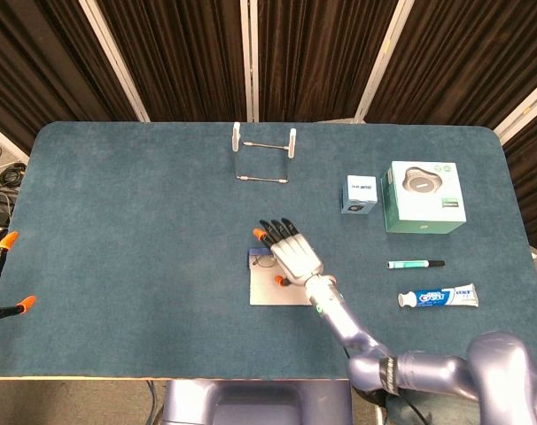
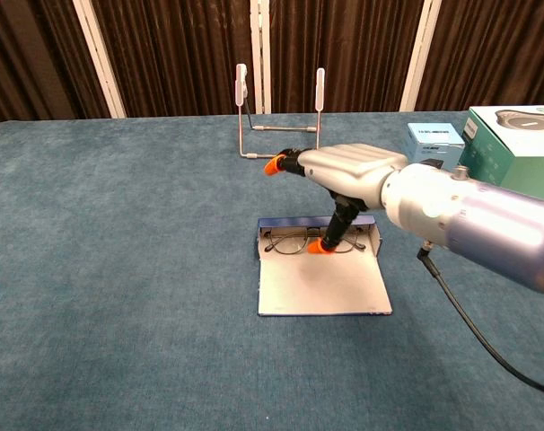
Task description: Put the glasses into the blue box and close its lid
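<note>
Blue box open, glasses inside at back; right hand spread above, thumb hiding right lens.

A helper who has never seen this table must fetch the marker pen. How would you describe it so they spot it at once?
Start at the big green box near the table's right edge. Just in front of it, toward the robot, lies the marker pen, sideways and flat. It is slim, teal with a black end, while the toothpaste tube lying nearer the robot is wider, white and blue.
</note>
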